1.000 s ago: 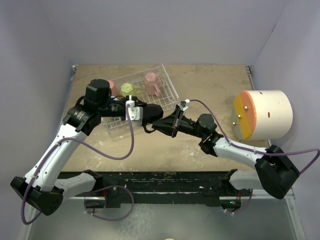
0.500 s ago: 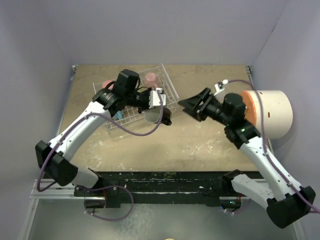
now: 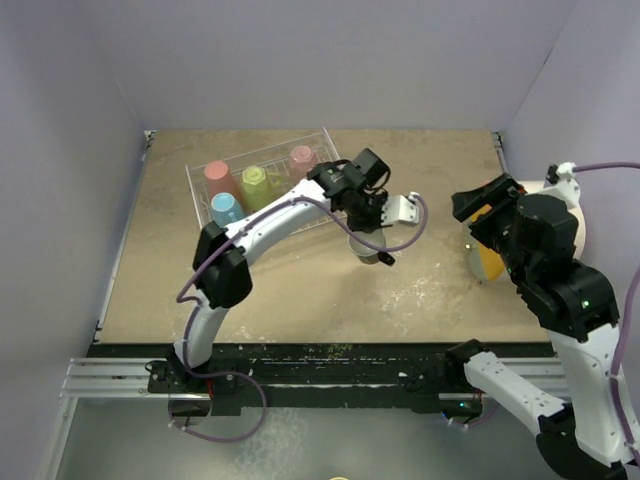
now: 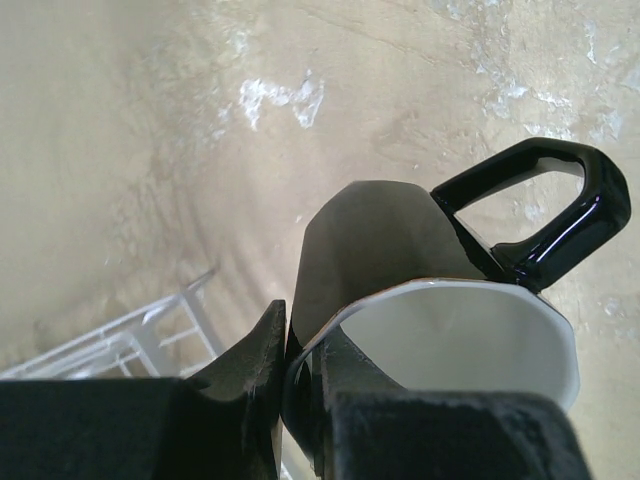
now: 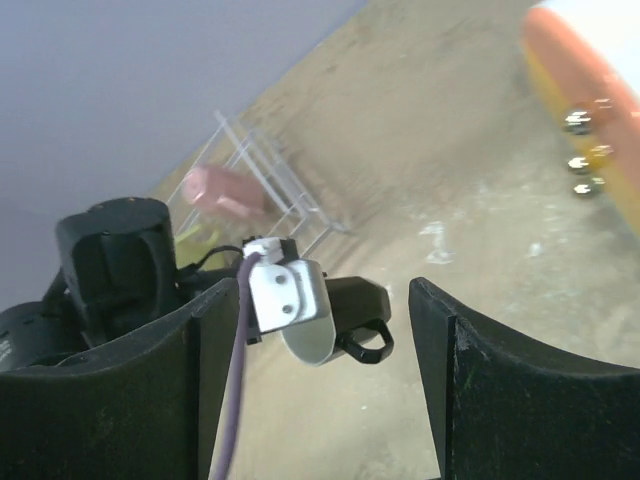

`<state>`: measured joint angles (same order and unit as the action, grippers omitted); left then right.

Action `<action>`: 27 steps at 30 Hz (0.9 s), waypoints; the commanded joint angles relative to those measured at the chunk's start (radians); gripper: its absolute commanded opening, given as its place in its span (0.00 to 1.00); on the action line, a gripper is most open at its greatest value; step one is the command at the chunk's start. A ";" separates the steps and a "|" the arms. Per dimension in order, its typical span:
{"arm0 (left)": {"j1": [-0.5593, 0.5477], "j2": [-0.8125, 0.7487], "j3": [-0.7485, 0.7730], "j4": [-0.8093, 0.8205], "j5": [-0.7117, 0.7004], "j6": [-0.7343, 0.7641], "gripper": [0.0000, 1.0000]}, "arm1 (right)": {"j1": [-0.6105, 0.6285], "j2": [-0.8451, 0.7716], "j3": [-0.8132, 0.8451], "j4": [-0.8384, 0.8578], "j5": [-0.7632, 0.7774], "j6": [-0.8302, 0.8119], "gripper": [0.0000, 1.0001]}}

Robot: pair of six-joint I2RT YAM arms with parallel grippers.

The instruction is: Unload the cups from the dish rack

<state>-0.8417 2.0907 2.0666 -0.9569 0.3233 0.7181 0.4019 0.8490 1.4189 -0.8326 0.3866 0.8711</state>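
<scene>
My left gripper [image 3: 372, 232] is shut on the rim wall of the black cup [image 3: 373, 249], one finger inside its pale interior and one outside. In the left wrist view the cup [image 4: 370, 235] hangs just above the tabletop, handle to the right, with the gripper [image 4: 300, 375] clamped on its wall. The white wire dish rack [image 3: 322, 190] lies at the back left and holds the coral-red [image 3: 216, 172], yellow-green [image 3: 255, 182], light pink [image 3: 302, 157] and light blue [image 3: 226, 208] cups. My right gripper [image 5: 325, 390] is open and empty, raised at the right [image 3: 470, 203], facing the black cup [image 5: 362, 300].
A big cream cylinder [image 3: 568, 205] with an orange-yellow face [image 3: 486, 258] stands at the right edge, partly behind my right arm. Its face shows at the upper right [image 5: 585, 70] of the right wrist view. A rack corner [image 4: 130, 340] lies behind the held cup. Pale walls enclose the table.
My left arm has carried the black cup from the rack to the right, over the middle of the table. My right gripper has let go, opened and drawn back to the right.
</scene>
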 commanded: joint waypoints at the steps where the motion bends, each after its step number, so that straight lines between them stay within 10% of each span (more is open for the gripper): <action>1: -0.038 0.123 0.179 -0.071 -0.051 0.025 0.00 | 0.003 -0.006 0.055 -0.170 0.213 -0.010 0.71; 14: -0.050 0.343 0.371 -0.048 -0.097 0.015 0.00 | 0.003 -0.042 -0.023 -0.140 0.153 -0.026 0.72; 18: -0.049 0.325 0.363 0.002 -0.122 -0.021 0.65 | 0.002 -0.048 -0.045 -0.124 0.127 -0.034 0.72; 20: -0.049 0.294 0.339 0.029 -0.118 -0.025 0.82 | 0.002 -0.045 -0.045 -0.120 0.114 -0.038 0.72; 27: -0.046 0.202 0.335 0.030 -0.142 -0.033 0.94 | 0.002 -0.019 -0.030 -0.103 0.096 -0.074 0.73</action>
<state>-0.8917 2.4256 2.3833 -0.9539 0.2020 0.7139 0.4019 0.8116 1.3735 -0.9802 0.4934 0.8360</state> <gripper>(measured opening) 0.932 0.726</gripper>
